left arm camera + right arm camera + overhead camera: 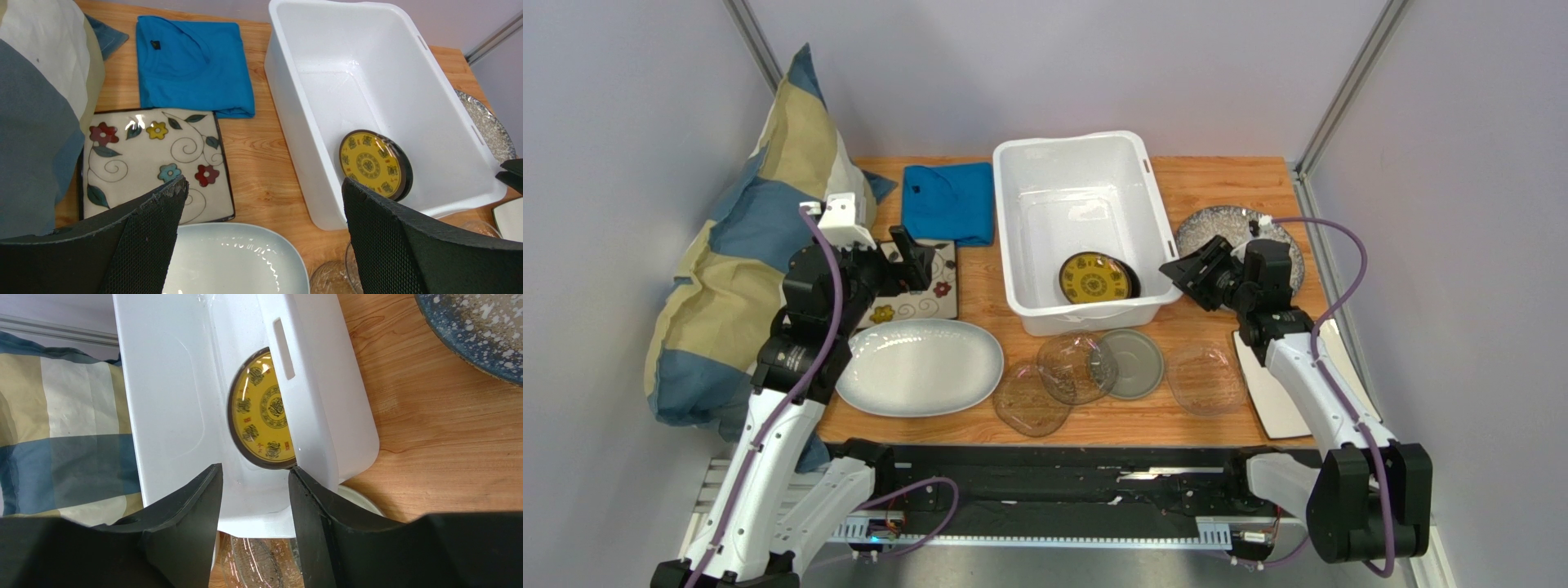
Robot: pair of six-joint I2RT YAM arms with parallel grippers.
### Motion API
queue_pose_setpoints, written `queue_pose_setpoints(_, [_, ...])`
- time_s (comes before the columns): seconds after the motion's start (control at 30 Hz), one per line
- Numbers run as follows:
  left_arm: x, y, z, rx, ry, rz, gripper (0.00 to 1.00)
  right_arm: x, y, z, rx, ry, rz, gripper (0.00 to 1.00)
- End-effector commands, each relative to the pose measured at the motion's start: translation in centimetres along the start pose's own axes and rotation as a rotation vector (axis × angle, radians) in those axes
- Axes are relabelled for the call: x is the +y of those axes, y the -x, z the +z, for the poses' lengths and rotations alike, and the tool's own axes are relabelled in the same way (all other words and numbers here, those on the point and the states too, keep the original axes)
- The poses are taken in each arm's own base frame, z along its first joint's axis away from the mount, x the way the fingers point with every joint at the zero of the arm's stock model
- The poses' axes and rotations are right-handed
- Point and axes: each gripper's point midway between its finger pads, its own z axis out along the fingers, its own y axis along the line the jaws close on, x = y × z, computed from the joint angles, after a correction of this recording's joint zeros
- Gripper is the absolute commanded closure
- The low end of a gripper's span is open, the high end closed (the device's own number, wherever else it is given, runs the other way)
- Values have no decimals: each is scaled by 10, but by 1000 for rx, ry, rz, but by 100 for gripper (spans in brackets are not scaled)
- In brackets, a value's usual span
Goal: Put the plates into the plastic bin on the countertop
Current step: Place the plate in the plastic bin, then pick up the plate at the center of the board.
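While the orange-brown wooden worktop carries everything, the deep white plastic bin stands at its middle back, holding one black-rimmed yellow plate at its near end. Outside it lie eight plates: a white oval platter, a grey-speckled round plate, a floral square plate, a plain white square plate, three small glass plates and one small grey plate. The left fingers hang spread wide and empty above the floral square plate; the right fingers, half parted and empty, hover by the bin's near right corner.
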Motion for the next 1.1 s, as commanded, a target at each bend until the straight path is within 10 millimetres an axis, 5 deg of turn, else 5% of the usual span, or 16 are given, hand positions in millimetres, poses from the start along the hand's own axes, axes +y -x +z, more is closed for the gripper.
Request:
queue_pose_setpoints(0.0, [-4,7,-1,-25,-17,-3,1,-13,2,-9,-19,-77,-46,49])
queue_pose_setpoints(0.3, [-5,7,-1,-23,-23,-4,1,4,3,-44,-63,-31,-109,48])
queue_pose_setpoints(0.6, [-6,6,0,-18,-24,-7,1,2,-18,-73,-50,-1,-131,48])
queue_pose_setpoints(1.07, [-3,4,2,-11,-10,-4,1,-32,-110,-46,159,19,-150,48])
